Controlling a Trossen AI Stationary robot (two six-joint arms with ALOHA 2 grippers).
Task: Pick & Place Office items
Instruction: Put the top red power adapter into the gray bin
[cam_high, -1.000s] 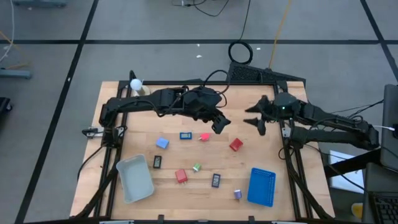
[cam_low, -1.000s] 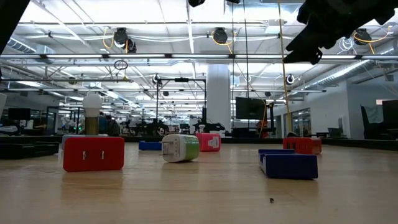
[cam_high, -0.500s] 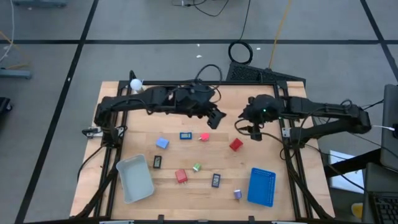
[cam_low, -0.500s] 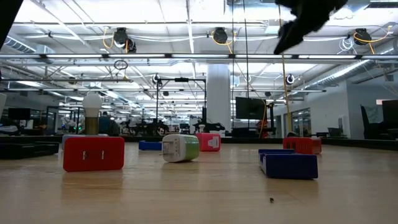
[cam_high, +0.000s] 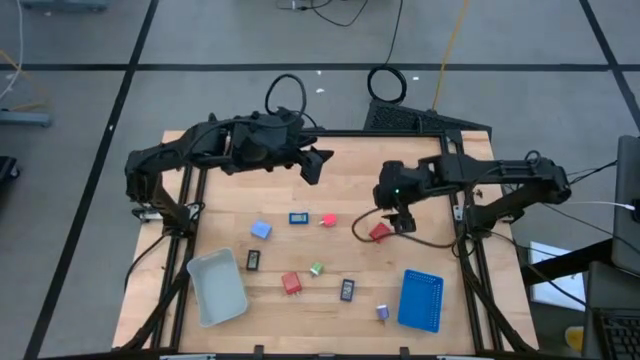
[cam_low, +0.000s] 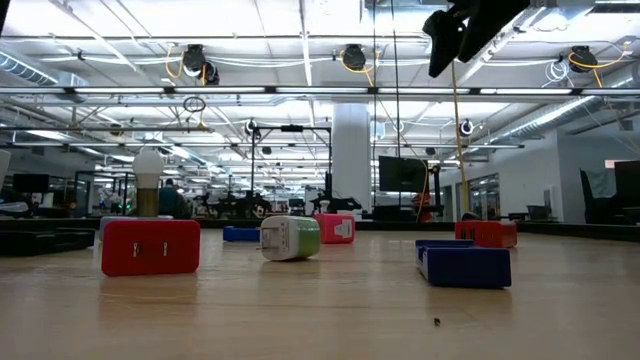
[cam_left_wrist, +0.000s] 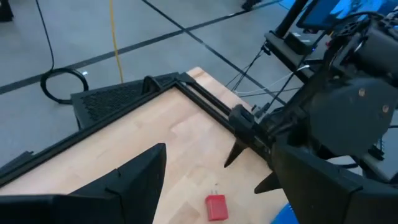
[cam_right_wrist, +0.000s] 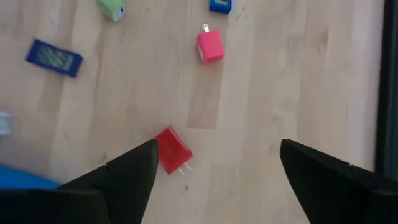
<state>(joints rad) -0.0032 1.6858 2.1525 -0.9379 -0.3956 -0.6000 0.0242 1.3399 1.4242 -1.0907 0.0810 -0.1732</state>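
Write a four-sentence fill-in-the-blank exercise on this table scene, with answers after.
1. The right gripper, fingers spread, hovers well above a small ____ plug block.
2. The rectangular grey plastic tray sits near the table's ____ front corner in the high view.
3. The rectangular ____ plastic tray lies near the opposite front corner.
4. The left gripper hangs over the wooden table's ____ edge, holding nothing.

Answers: red; left; blue; far
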